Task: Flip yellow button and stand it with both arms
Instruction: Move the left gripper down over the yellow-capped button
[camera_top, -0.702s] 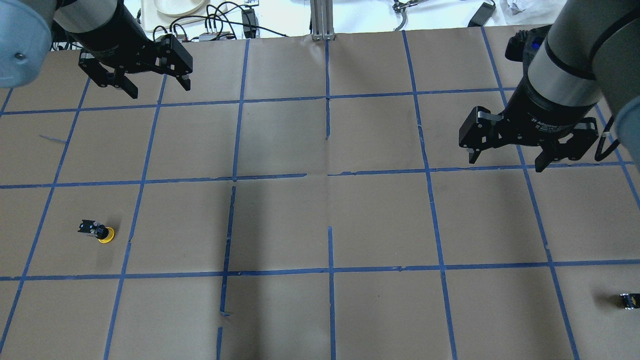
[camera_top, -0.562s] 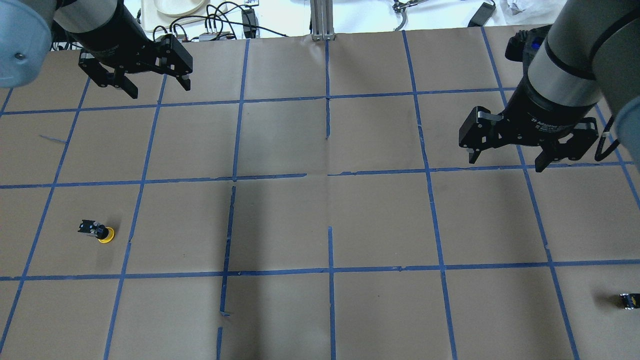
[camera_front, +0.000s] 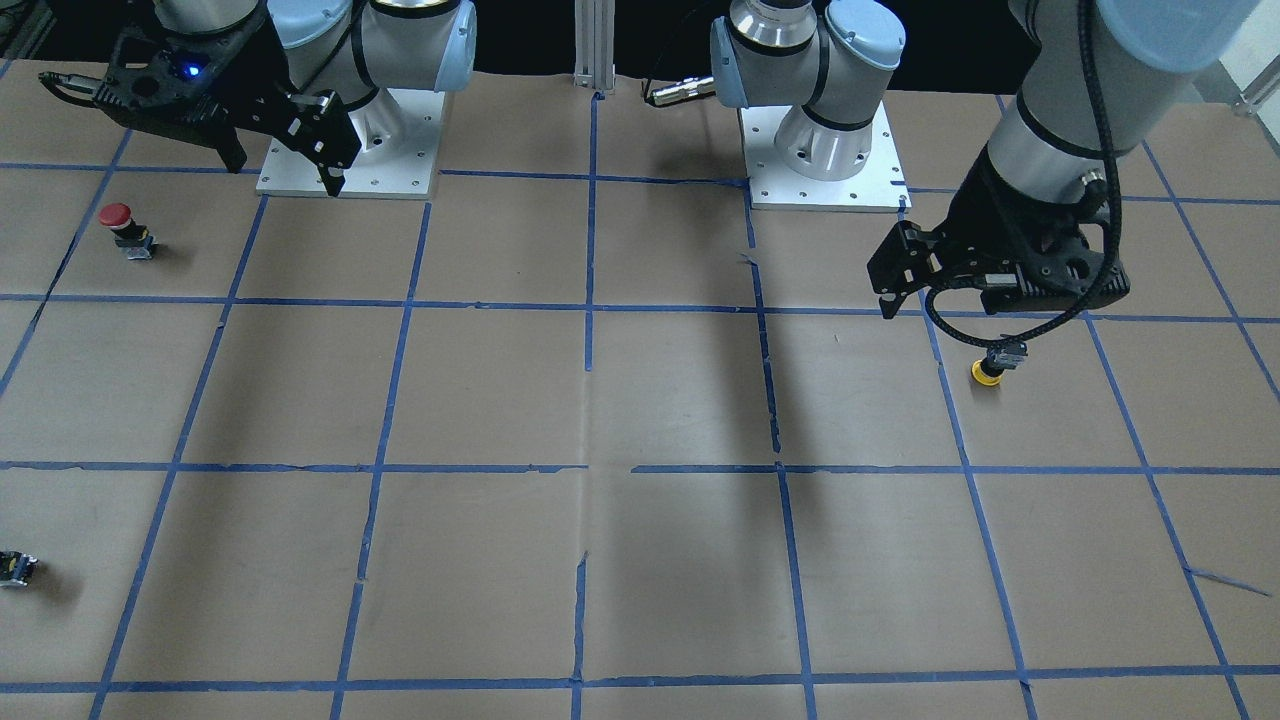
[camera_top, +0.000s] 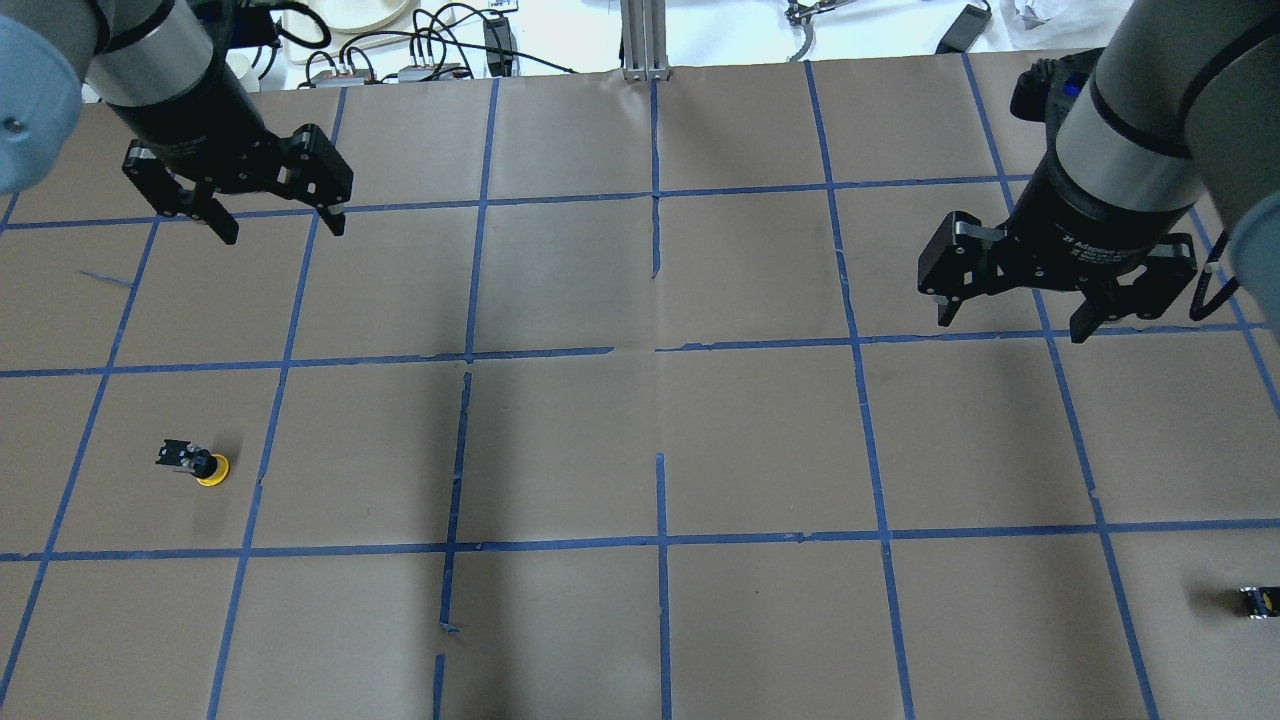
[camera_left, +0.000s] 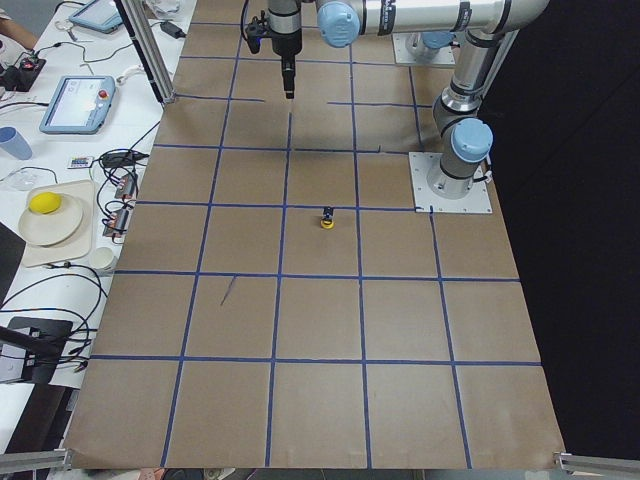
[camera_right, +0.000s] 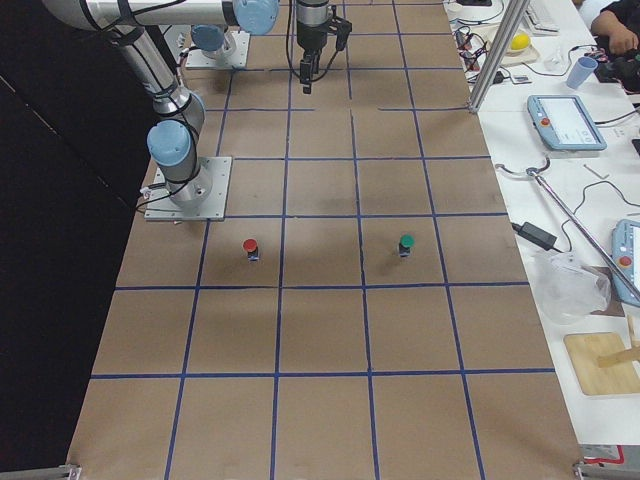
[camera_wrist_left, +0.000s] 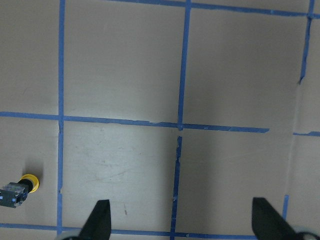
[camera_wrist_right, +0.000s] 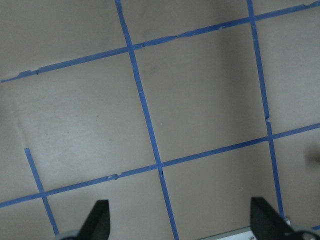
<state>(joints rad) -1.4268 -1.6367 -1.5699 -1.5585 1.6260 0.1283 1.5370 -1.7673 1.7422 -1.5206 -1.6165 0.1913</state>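
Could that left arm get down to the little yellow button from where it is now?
Probably yes. The yellow button lies alone on the table with nothing around it, and the left arm hangs above with its jaws open.

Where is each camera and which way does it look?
Overhead: behind the robot, looking down; left gripper, right gripper.
Front-facing: across the table, facing the robot; bases, arms.
Exterior left: robot's left end, looking along; arms.
Exterior right: opposite end; arms.
Left wrist: looks down; own fingertips.
Right wrist: likewise.
Shared: overhead and left wrist show the yellow button.
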